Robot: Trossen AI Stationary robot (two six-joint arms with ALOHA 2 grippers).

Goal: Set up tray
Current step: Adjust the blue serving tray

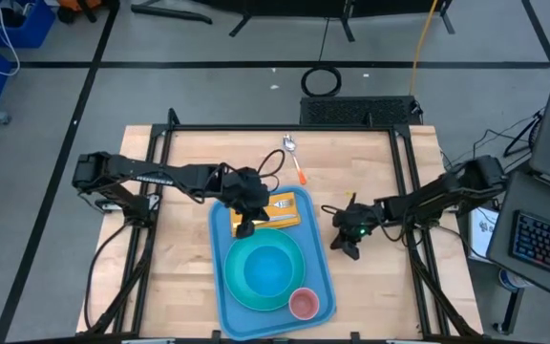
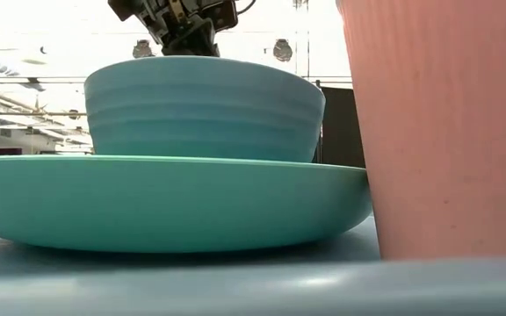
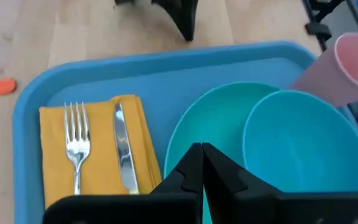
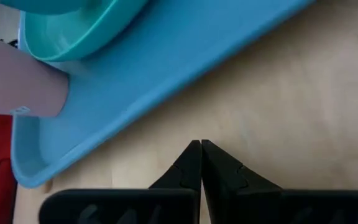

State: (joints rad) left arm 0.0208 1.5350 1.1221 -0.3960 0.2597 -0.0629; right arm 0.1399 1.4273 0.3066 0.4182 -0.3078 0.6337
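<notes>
Tray sits mid-table, already bearing plate, bowl, cup and a napkin with fork and knife, so both grippers, left over it, right beside it, are closed and empty.

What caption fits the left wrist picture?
Shut left gripper over the tray holding fork, knife, napkin, bowl, cup.

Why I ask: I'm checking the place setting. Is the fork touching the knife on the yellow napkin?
Apart. The left wrist view shows the fork and the knife lying side by side on the yellow napkin, with a strip of napkin visible between them.
</notes>
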